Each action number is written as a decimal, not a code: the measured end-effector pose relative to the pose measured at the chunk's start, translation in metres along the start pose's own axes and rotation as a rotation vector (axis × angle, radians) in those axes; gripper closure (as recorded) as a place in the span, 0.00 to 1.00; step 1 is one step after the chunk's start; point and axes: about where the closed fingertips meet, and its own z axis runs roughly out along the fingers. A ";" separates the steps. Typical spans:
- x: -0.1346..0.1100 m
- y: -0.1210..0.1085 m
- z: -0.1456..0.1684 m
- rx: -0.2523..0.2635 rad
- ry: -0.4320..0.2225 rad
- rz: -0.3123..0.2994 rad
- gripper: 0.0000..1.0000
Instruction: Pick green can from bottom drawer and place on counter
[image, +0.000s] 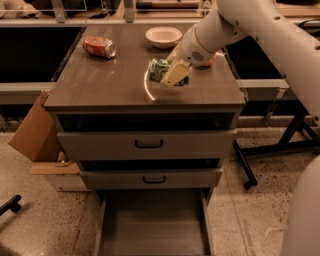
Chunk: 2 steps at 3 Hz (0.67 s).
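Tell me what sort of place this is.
Probably a robot test workspace, not a home: a drawer cabinet on a speckled floor, with a cardboard box beside it. The gripper holds the green can over the counter.

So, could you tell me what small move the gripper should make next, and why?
The gripper is shut on the green can over the middle of the counter, and the bottom drawer stands open below. I cannot tell whether the can touches the top. I would probably ease it straight down until it rests there, then open the fingers.
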 end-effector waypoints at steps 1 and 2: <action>0.009 -0.017 0.017 0.027 0.011 0.060 0.81; 0.021 -0.040 0.031 0.062 0.026 0.109 0.50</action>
